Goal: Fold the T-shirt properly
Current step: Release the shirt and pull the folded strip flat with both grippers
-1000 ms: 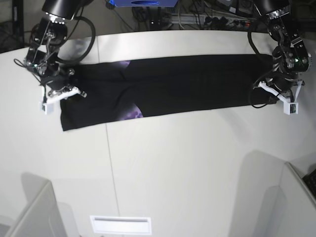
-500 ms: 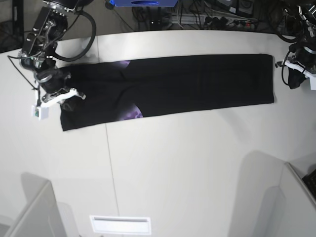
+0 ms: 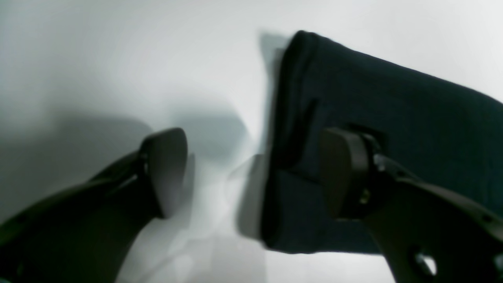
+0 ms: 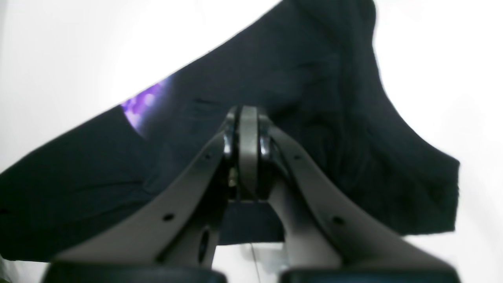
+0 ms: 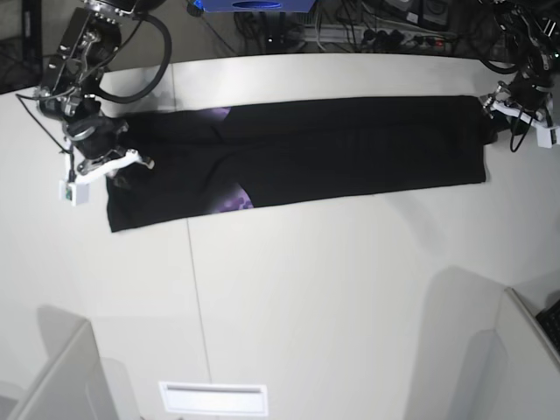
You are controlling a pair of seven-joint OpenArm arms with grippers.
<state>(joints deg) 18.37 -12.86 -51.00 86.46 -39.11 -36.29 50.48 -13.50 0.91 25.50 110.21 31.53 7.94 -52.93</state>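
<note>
The black T-shirt (image 5: 350, 149) lies folded into a long strip across the white table (image 5: 306, 289). Bits of purple print (image 5: 234, 203) show at its left part. My right gripper (image 5: 122, 172) is at the strip's left end. In the right wrist view it (image 4: 247, 149) is shut and empty, above the black cloth (image 4: 314, 78) beside the purple print (image 4: 145, 102). My left gripper (image 5: 494, 118) is at the strip's far right corner. In the left wrist view it (image 3: 251, 157) is open, one finger (image 3: 346, 177) over the cloth (image 3: 393, 110), the other over bare table.
Cables and a power strip (image 5: 394, 39) run behind the table's far edge, with a blue box (image 5: 254, 4) there. Grey partitions stand at the front left (image 5: 52, 376) and front right (image 5: 516, 350). A white slotted plate (image 5: 214, 398) lies at the front edge.
My left arm left the shirt's near right corner, swung out to the right, and now sits open at the far right corner. My right gripper stayed at the left end.
</note>
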